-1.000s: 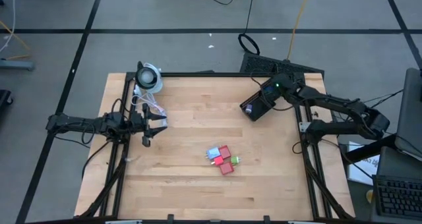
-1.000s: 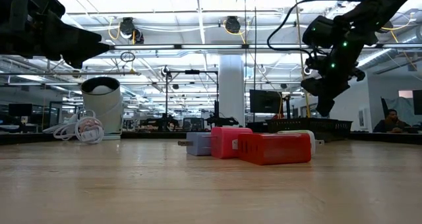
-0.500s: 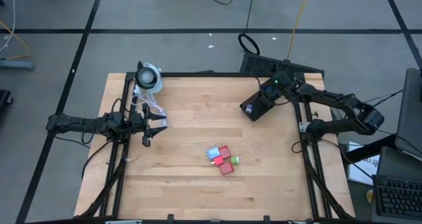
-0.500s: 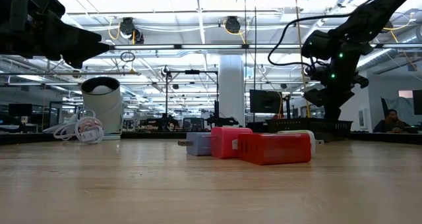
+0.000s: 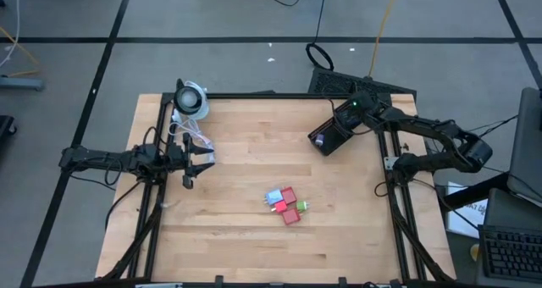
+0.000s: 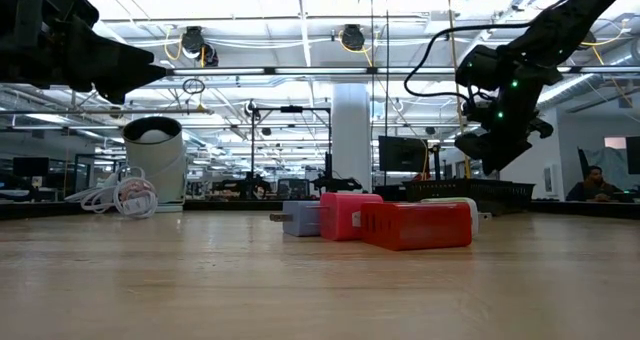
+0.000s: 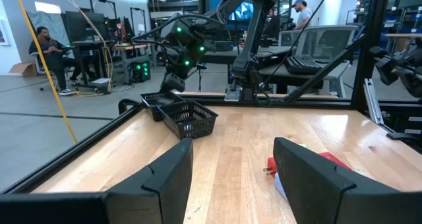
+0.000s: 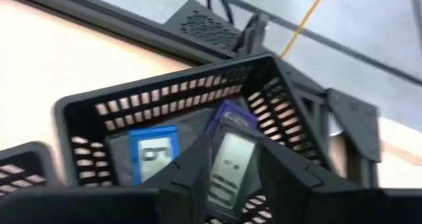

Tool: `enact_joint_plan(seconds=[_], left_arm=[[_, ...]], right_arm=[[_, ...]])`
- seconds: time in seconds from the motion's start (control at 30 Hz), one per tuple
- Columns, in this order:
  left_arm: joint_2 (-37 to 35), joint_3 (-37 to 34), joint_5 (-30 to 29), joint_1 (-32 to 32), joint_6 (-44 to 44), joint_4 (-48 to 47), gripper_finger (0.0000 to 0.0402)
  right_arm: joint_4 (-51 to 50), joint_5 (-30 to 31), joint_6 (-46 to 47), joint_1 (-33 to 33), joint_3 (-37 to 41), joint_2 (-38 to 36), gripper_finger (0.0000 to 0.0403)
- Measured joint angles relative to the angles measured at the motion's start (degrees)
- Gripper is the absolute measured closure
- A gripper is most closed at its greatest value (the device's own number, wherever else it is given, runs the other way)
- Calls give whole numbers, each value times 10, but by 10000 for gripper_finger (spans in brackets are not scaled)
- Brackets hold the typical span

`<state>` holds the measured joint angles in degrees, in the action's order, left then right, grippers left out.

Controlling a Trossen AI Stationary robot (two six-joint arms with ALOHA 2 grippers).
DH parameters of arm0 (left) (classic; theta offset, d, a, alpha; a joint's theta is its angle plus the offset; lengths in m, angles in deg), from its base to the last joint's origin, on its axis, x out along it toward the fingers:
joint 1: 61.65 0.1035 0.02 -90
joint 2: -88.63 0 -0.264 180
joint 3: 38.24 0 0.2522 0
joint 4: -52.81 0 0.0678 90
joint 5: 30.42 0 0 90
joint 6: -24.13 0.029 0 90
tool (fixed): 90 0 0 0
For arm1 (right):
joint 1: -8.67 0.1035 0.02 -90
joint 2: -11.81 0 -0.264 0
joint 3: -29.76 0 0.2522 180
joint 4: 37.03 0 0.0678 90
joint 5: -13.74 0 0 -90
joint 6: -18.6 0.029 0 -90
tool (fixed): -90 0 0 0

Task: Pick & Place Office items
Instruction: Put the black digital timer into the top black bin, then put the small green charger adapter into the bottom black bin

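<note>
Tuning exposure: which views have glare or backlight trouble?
Low view: ceiling lights behind turn the left arm into a silhouette; the red blocks stay readable. Right wrist view: the table beside the basket is washed out. High view: even light.

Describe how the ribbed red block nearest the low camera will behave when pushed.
The ribbed red rectangular block lies flat and low, so it should slide, not tip or roll. It touches the pinkish-red block, which would probably shift with it. Its hard edges suggest stiffness.
</note>
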<state>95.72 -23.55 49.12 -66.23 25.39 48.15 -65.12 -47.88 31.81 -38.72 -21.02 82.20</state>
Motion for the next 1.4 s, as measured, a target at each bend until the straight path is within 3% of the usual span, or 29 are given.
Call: enact_joint_plan(seconds=[0.23, 0.6, 0.77, 0.9, 1.13, 1.27, 1.4], left_arm=[[0, 0, 0, 0, 0, 0, 188], [0, 0, 0, 0, 0, 0, 188], [0, 0, 0, 0, 0, 0, 188], [0, 0, 0, 0, 0, 0, 188], [0, 0, 0, 0, 0, 0, 188], [0, 0, 0, 0, 0, 0, 188], [0, 0, 0, 0, 0, 0, 188]], right_arm=[[6, -63, 11, -3, 0, 0, 239], [163, -289, 44, 25, 0, 0, 236], [272, -451, 62, 91, 0, 0, 236], [353, -525, 33, 184, 0, 0, 227], [431, -519, -52, 392, 0, 0, 175], [385, -450, -94, 504, 1, 0, 139], [328, -340, -105, 595, 1, 15, 120]])
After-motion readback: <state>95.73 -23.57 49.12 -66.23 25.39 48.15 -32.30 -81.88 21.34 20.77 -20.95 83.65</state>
